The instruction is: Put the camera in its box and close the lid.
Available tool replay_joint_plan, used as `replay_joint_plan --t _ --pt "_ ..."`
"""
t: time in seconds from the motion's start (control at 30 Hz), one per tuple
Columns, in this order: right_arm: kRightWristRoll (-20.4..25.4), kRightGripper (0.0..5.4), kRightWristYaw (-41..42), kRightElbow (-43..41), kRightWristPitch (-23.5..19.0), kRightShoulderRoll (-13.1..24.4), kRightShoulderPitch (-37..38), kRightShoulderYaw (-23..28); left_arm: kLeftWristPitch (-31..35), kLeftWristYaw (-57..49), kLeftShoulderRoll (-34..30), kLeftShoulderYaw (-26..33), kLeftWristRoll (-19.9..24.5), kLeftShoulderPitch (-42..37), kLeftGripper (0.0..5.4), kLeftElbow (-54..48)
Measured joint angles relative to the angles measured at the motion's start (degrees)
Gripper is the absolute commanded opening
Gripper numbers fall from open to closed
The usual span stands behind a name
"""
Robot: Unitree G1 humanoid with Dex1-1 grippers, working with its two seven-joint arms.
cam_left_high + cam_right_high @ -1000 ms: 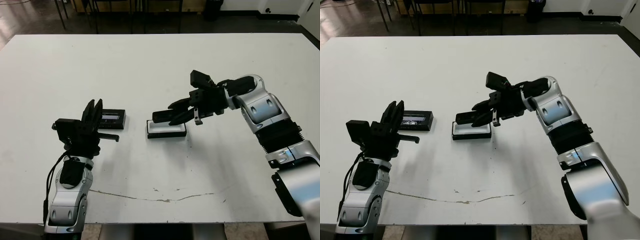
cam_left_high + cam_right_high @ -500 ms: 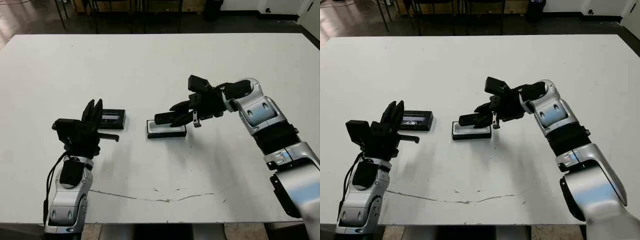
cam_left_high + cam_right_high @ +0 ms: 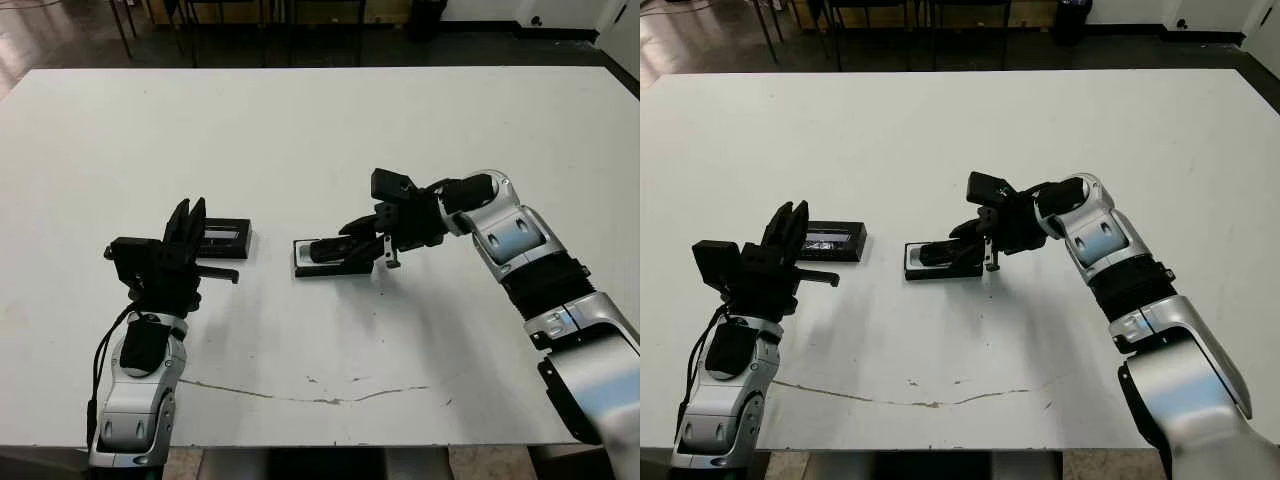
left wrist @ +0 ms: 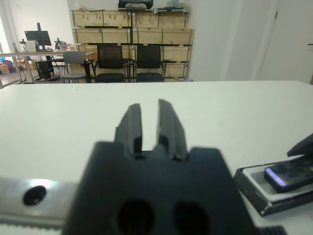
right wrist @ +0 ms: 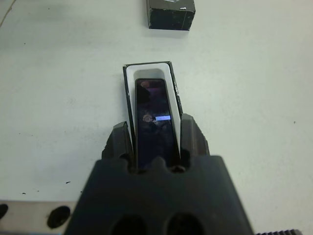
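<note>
The box [image 3: 336,269], black outside with a white lining [image 5: 146,69], sits mid-table. My right gripper [image 3: 350,243] is shut on the camera [image 3: 328,249], a slim black bar with a bluish glowing screen [image 5: 154,120]. The camera lies lengthwise over the lining, its far end dipped into the box [image 4: 254,183] and its near end still between my fingers [image 5: 191,134]. The flat black lid [image 3: 226,238] rests on the table left of the box. My left gripper [image 3: 188,213] hovers just in front of the lid, its fingers [image 4: 168,122] nearly together and holding nothing.
A thin dark scratch [image 3: 300,393] runs across the white table [image 3: 300,130] near the front edge. Beyond the far edge stand chairs [image 4: 110,61] and wooden crates [image 4: 132,34]. Bare tabletop spreads behind and right of the box.
My right gripper has come down and in, bringing the camera from above the box into its white lining. The left arm and the lid have stayed put.
</note>
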State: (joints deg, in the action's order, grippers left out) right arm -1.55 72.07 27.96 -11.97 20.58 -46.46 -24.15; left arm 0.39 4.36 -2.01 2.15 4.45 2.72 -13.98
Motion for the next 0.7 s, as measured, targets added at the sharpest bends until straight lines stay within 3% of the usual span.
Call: replay_joint_plan --t 0.7 --pt "-3.6 0.38 -2.5 1.2 0.9 -1.8 -0.1 -2.2 0.4 -0.3 0.0 -0.1 -0.1 1.1 0.0 -0.6"
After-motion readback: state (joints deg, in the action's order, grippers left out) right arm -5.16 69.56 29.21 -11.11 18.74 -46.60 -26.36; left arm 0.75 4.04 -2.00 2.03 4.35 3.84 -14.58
